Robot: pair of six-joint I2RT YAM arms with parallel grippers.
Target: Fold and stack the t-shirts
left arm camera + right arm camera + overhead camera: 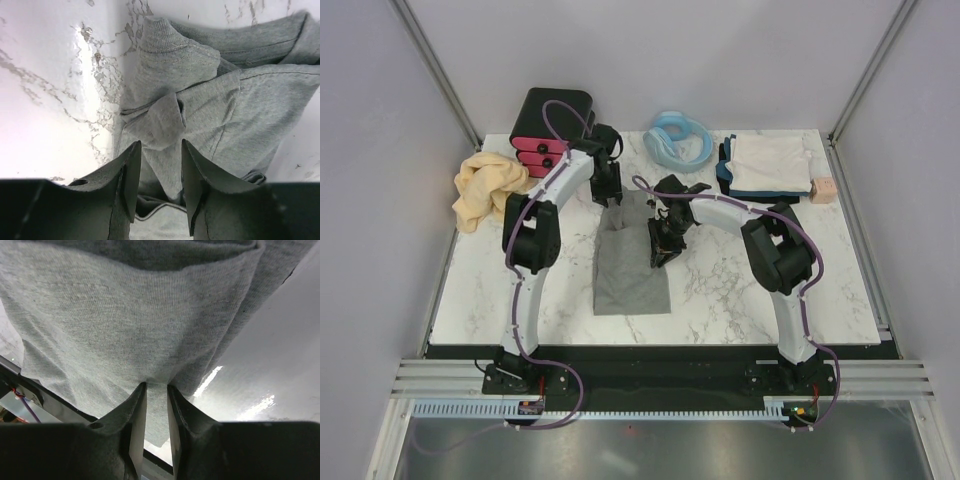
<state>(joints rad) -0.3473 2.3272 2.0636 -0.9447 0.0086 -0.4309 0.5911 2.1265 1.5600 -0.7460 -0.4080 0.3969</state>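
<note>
Pale enclosure walls surround a white marbled table (740, 290), with both arm bases mounted at its 6 o'clock edge. At the 10 o'clock corner, a tan-yellow t-shirt (488, 190) lies crumpled and partly overhangs the table's left edge. Just beside it, at 11 o'clock, stands a black box with pink drawers (552, 125). The left arm reaches from its base toward 12 o'clock. The left gripper (160, 145) is positioned over the collar end of the heather-grey t-shirt (630, 270). Its jaws stand apart, and a bunched fold of grey cloth lies below the gap without being pinched. The heather-grey t-shirt occupies the table centre as a narrow lengthwise fold, running from the left gripper down toward 6 o'clock. The ribbed neckband is visible in the left wrist view. The right gripper (156, 386) is at the shirt's right edge, its jaws slightly open over a layer of grey cloth, which drapes away from the fingers. At 12 to 1 o'clock lies a light-blue coiled hose (678, 140). At 2 o'clock, a folded whitish t-shirt (770, 160) rests on a dark navy t-shirt (724, 172), forming a stack. A small tan block (823, 190) sits just beside the stack's right edge.
</note>
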